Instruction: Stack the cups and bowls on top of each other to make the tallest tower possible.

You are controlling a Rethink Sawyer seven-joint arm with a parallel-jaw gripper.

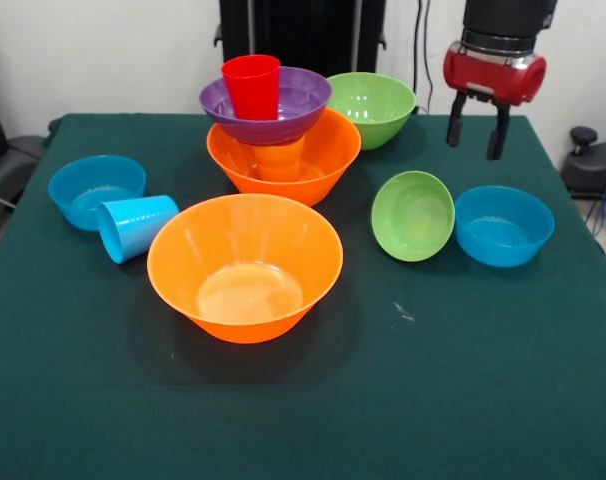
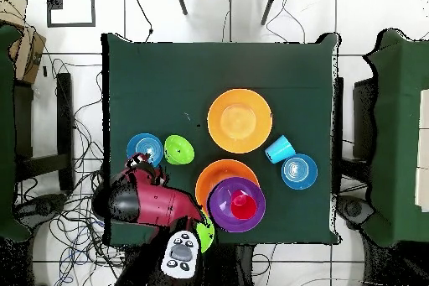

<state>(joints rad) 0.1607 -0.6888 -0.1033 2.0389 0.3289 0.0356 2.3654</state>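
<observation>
Our gripper [image 1: 477, 128] hangs empty, fingers apart, above the table's [image 1: 503, 400] far right corner. The tower [image 1: 274, 135] stands at the far edge: an orange bowl [image 1: 328, 160], an orange cup [image 1: 280, 160], a purple bowl [image 1: 303, 105], a red cup [image 1: 251, 85]. We judge the next piece to be the small blue bowl [image 1: 503, 225] below the gripper, beside a tilted green bowl [image 1: 413, 215]. We should pinch its rim and set it level and centred on the red cup. From above, the arm [image 2: 147, 203] hides most of the far green bowl [image 2: 206, 234].
</observation>
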